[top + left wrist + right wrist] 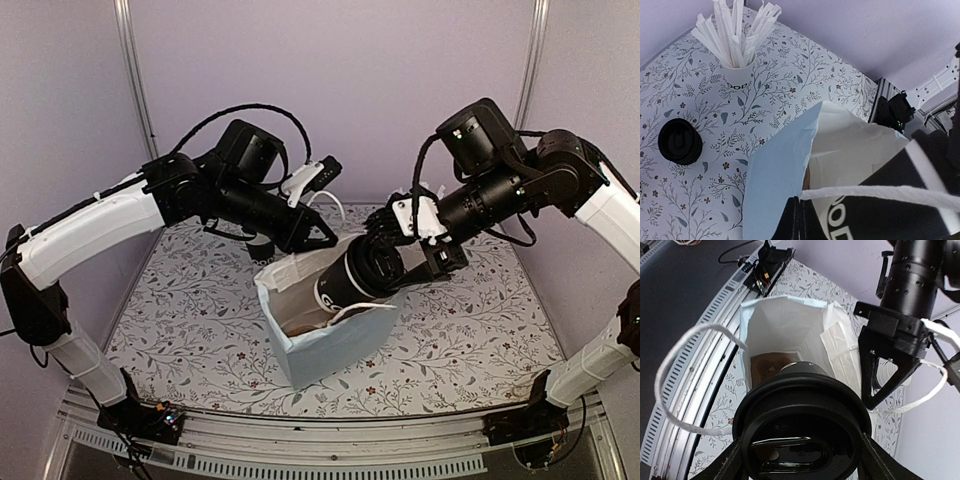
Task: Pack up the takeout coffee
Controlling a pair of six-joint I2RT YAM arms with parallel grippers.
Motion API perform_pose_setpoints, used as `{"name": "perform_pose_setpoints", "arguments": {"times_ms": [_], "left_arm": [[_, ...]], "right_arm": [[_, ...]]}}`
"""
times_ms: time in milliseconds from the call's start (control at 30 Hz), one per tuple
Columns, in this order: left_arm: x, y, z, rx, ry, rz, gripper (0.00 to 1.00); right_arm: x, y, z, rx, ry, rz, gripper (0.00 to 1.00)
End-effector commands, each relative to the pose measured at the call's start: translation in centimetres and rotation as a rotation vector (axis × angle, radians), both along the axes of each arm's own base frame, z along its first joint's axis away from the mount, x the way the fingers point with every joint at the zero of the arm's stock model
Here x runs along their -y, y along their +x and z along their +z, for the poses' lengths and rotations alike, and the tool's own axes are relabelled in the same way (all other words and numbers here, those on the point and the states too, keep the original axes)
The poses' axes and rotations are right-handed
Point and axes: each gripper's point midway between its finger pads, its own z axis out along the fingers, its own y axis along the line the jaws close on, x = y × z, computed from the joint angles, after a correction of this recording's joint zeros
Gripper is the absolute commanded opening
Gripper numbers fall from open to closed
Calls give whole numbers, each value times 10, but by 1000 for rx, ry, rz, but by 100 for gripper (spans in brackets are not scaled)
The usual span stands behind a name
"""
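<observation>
- Top view: the black paper cup (345,280) lies tilted in the mouth of a creased pale-blue paper bag (325,345) on the flowered tablecloth (200,320). The right claw (385,265) reaches in from the right, spread wide around the cup and gripping it. The left claw (318,238) is closed at the bag's far edge
- Left wrist: a white cup of wrapped straws (737,75) and a round black stack (680,141), perhaps lids, stand beyond the bag
- Right wrist: the right claw's fingers (730,465) flank the glossy lid (802,435), and the left claw pinches a white string handle (934,388)
</observation>
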Motion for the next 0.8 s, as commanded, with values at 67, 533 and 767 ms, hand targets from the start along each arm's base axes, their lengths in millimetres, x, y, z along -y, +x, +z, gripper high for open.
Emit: {"name": "perform_pose_setpoints", "arguments": {"times_ms": [67,533,767], "left_arm": [[12,-12,12,-22,-33,-13,0],[26,-20,-4,-53,-53,-33,16],[20,-39,52,1,-184,-98,54]], "right_arm": [[-6,14,-31,172,-161,-63,48],[-3,0,-96,196,-421,-51,45],[9,0,-118,201,-482,-70,45]]}}
